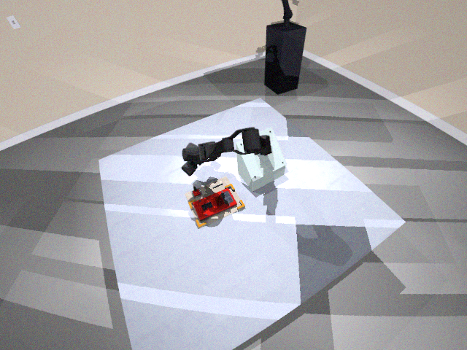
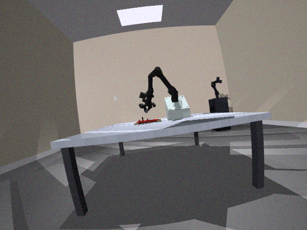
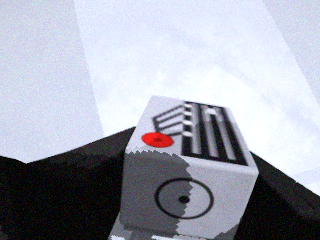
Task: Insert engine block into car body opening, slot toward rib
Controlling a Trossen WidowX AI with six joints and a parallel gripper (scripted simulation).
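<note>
My gripper point(image 2: 146, 110) point(image 3: 184, 144) is shut on the engine block point(image 3: 220, 210) and holds it well above the table. In the wrist view the block is pale grey, with dark slots and a red dot on its upper face and a ringed circle on its near face. In the top view the fingertips and the block cannot be made out behind the dark wrist parts. The red car body point(image 1: 199, 211) point(image 2: 148, 121) lies low on the table, below the gripper in the exterior view. It shows dark recesses on top. The rib is too small to tell.
A beige holder with orange corners point(image 1: 241, 205) surrounds the car body. A small red piece point(image 1: 196, 192) stands beside it. The arm's pale green base block point(image 1: 278, 154) point(image 2: 179, 114) is close by on the table point(image 1: 211, 263) point(image 2: 104, 138). A black pedestal point(image 1: 284, 60) point(image 2: 219, 105) stands behind.
</note>
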